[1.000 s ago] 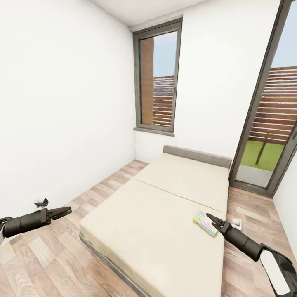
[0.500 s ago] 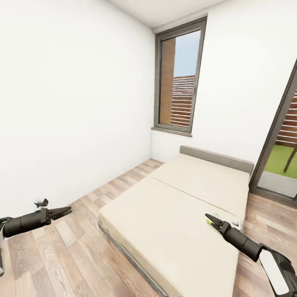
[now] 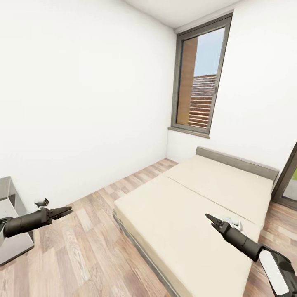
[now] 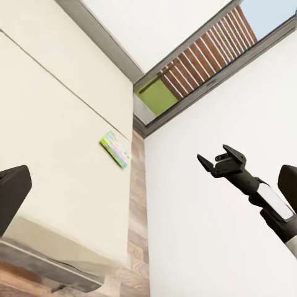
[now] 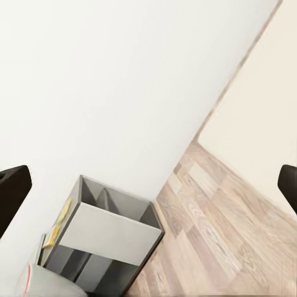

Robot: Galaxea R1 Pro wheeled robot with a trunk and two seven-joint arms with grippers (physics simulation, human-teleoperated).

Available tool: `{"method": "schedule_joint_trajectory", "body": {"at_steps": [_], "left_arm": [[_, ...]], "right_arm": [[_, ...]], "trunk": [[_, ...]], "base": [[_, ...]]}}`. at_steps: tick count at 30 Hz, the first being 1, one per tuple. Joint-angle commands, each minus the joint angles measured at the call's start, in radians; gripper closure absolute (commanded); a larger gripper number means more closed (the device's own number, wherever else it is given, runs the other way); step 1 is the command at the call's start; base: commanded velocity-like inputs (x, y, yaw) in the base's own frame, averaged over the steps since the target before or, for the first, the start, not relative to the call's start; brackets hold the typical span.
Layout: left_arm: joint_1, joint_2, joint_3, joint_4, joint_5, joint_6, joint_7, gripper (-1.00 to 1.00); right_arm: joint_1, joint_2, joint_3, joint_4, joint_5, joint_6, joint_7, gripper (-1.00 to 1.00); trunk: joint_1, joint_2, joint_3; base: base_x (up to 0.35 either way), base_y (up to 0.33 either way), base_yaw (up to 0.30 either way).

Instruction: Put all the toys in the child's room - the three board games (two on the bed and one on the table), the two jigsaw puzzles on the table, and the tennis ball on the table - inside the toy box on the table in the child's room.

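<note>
Two robot arms reach forward in a narrow child's room, nothing held.

The left gripper [image 3: 66, 212] and right gripper [image 3: 209, 218] both hang with jaws parted. One colourful board game [image 4: 116, 149] lies on the beige bed [image 3: 185, 206] near its edge. Grey table [image 3: 10, 231] stands at left.

At my one o'clock a tall grey-framed window [image 3: 201, 78] shows a brown slatted fence [image 3: 203, 101] under blue sky. Plain white walls [image 3: 82, 103] run from nine to twelve o'clock. Wood-plank floor [image 3: 86, 255] spreads below me, and a glass door frame [image 3: 286, 181] stands at three o'clock
</note>
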Motion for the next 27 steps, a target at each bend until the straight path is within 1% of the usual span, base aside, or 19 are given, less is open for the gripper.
{"method": "schedule_joint_trajectory", "body": {"at_steps": [1,7,9,14,16,22,27], "left_arm": [[-0.001,-0.001,0.000,0.000,-0.001,0.010,-0.004,-1.00],[-0.001,-0.006,0.000,0.000,-0.002,0.011,-0.004,-1.00],[-0.001,-0.007,0.000,0.000,-0.002,0.011,-0.004,-1.00],[-0.001,-0.007,0.000,0.000,-0.002,0.010,-0.004,-1.00],[-0.001,-0.007,0.000,0.000,-0.002,0.011,-0.004,-1.00],[-0.001,-0.007,0.000,0.000,-0.002,0.010,-0.004,-1.00],[-0.001,-0.007,0.001,0.000,-0.002,0.010,-0.004,-1.00]], "right_arm": [[-0.001,0.000,-0.002,0.000,-0.004,0.007,0.001,-1.00],[-0.001,-0.003,-0.002,-0.002,-0.003,0.008,0.002,-1.00],[-0.001,-0.002,0.002,-0.017,0.001,0.009,0.003,-1.00],[-0.001,-0.003,0.065,-0.056,0.049,0.008,0.002,-1.00],[-0.001,-0.002,0.077,-0.062,0.060,0.008,0.002,-1.00],[-0.001,0.000,0.085,-0.065,0.067,0.007,0.000,-1.00],[-0.001,-0.002,0.086,-0.065,0.068,0.007,-0.014,-1.00]], "trunk": [[0.000,-0.002,-0.002],[0.000,-0.002,-0.005],[0.000,-0.002,-0.007],[0.000,-0.002,-0.014],[0.000,-0.002,-0.017],[0.000,-0.002,-0.025],[0.000,-0.002,-0.032]], "base": [[-0.005,-0.010,0.288],[-0.002,-0.003,0.275],[0.000,-0.001,0.219],[0.000,0.000,0.194],[-0.032,-0.030,0.186],[-0.137,-0.145,0.184],[-0.041,-0.064,0.183]]}}
